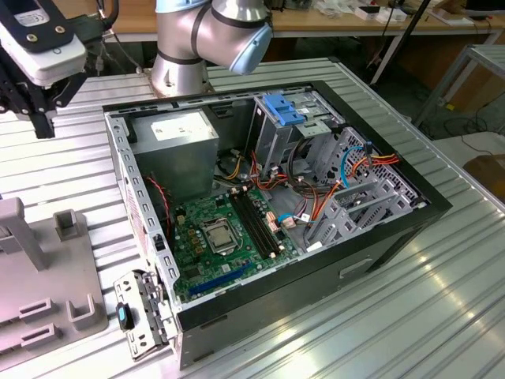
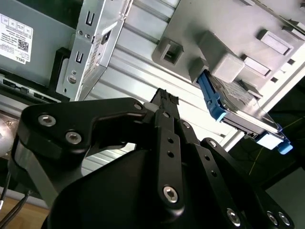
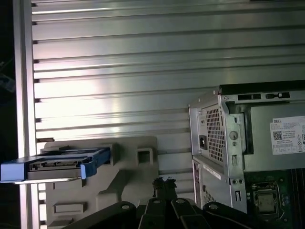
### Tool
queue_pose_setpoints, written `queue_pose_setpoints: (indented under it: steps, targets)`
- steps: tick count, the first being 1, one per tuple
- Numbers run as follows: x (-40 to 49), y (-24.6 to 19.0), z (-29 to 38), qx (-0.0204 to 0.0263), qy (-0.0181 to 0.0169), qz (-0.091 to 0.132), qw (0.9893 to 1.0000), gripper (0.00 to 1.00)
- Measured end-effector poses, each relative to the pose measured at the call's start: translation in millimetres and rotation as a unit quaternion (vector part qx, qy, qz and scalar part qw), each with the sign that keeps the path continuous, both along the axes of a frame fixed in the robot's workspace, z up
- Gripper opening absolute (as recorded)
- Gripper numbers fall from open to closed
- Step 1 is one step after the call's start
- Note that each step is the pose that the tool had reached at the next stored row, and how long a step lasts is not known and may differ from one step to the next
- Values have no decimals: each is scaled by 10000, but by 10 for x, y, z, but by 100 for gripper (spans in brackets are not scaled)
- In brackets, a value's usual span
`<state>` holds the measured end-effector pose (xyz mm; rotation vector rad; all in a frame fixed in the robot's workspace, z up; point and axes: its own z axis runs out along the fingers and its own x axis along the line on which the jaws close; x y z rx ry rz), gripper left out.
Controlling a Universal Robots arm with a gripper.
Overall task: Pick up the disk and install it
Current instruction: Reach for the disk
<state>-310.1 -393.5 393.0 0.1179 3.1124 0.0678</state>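
The disk (image 3: pixel 57 164) is a grey metal drive in a bright blue carrier. It rests on edge on a grey plastic fixture (image 3: pixel 128 162) on the ribbed table; in the second wrist view the disk (image 2: pixel 238 107) leans against a block of that fixture (image 2: pixel 224 57). My gripper (image 3: pixel 164 183) hangs above the table between the fixture and the open computer case (image 3: pixel 238 143), well apart from the disk. Its black fingertips (image 2: pixel 164 98) meet with nothing between them. In the exterior view the gripper (image 1: pixel 41 126) is high at the left, above the fixture (image 1: pixel 47 276).
The open computer case (image 1: pixel 268 197) lies on the ribbed metal table (image 1: pixel 410 300), with motherboard, cables and a metal drive cage topped by a fixed blue bracket (image 1: pixel 286 106). The arm's base (image 1: pixel 189 47) stands behind the case. A metal latch panel (image 1: pixel 142 316) lies by the case's near corner.
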Motion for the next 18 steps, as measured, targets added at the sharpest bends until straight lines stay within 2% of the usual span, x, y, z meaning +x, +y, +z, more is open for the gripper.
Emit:
queue_pose_setpoints:
  steps: [7, 18]
  targets:
    - [-329, 0, -1, 0, -1, 0, 10000, 11]
    - [-637, 0, 0, 0, 0, 0, 10000, 11]
